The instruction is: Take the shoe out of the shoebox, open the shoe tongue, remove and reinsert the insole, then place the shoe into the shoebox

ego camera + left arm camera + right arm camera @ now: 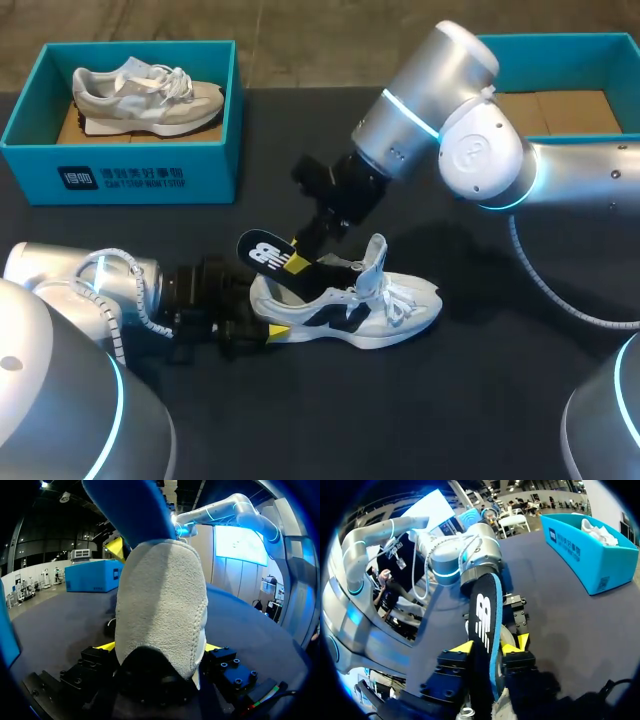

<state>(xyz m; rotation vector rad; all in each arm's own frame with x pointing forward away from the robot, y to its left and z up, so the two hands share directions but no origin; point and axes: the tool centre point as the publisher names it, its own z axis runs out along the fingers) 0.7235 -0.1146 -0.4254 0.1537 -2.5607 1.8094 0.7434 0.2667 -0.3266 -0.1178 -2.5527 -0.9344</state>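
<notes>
A white sneaker with black side marks point(350, 310) lies on the dark table, toe pointing right. My left gripper point(262, 314) holds its heel; in the left wrist view the grey suede heel point(160, 605) fills the gap, and both yellow-tipped fingers point(107, 645) press on it. The black insole with a white logo point(265, 252) sticks up and to the left out of the shoe's opening. My right gripper point(300, 262) is shut on it from above. In the right wrist view the insole point(482, 625) stands edge-on between the right gripper point(492, 647) fingers. The tongue and laces stand up.
A teal shoebox point(120, 165) at the back left holds another pale sneaker point(150, 95). A second teal shoebox point(600, 50), with a cardboard floor, stands at the back right behind my right arm. Bare table lies in front of the shoe.
</notes>
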